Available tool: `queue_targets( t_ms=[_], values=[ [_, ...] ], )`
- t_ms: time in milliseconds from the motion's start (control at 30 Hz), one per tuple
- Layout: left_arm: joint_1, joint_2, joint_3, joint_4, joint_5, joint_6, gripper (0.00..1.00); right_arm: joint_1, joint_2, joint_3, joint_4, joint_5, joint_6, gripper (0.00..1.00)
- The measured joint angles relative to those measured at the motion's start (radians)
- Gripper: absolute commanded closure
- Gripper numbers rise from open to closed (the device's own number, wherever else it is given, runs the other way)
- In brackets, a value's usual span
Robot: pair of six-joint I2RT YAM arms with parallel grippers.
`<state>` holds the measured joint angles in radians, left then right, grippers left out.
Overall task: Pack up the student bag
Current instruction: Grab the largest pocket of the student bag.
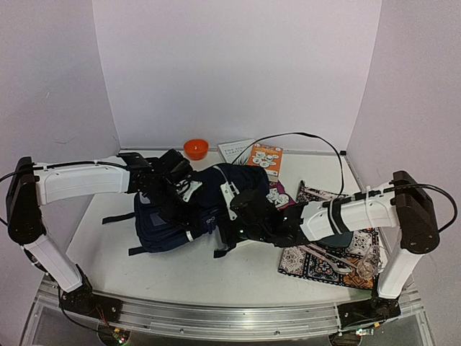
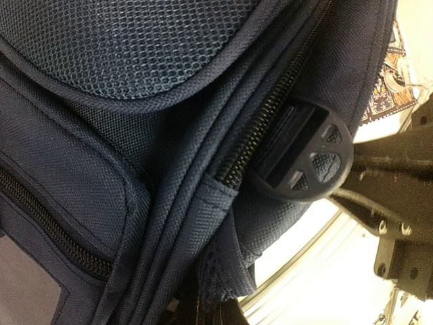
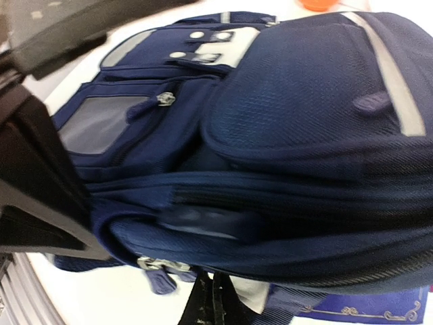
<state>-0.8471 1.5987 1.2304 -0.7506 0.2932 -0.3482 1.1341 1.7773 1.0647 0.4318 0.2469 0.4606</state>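
Observation:
The student bag (image 1: 180, 216), a navy-blue backpack, lies on its side in the middle of the table. My left gripper (image 1: 175, 189) is at its middle. In the left wrist view its dark fingers (image 2: 223, 313) are shut on a fold of the bag's fabric (image 2: 223, 271) beside the main zip (image 2: 260, 128). My right gripper (image 1: 241, 209) presses against the bag's right side. In the right wrist view its fingers (image 3: 215, 305) are closed together at the bag's lower edge (image 3: 270, 250), near a metal zip pull (image 3: 159, 263). The bag's inside is hidden.
An orange bowl (image 1: 195, 148), a white book (image 1: 234, 150) and an orange card with pictures (image 1: 264, 158) lie at the back. A patterned mat (image 1: 328, 256) with a spoon lies at the right under my right arm. A black cable arcs over the back right.

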Motion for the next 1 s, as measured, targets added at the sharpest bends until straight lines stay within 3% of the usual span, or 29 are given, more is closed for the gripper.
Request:
queue_targets(
  t_ms=[200, 333, 633, 1000],
  values=[
    [0.001, -0.001, 0.000, 0.000, 0.004, 0.003, 1.00, -0.002, -0.002, 0.000, 0.000, -0.028, -0.011, 0.79],
    [0.004, -0.001, 0.000, 0.000, 0.014, -0.002, 1.00, -0.002, 0.001, 0.006, 0.009, -0.060, -0.022, 0.71],
    [0.005, -0.001, 0.000, 0.000, 0.018, -0.019, 1.00, -0.003, 0.005, 0.013, 0.019, -0.120, -0.051, 0.70],
    [0.005, -0.001, 0.000, 0.011, 0.031, -0.021, 1.00, 0.000, 0.017, 0.015, 0.025, 0.009, -0.033, 0.70]
  ],
)
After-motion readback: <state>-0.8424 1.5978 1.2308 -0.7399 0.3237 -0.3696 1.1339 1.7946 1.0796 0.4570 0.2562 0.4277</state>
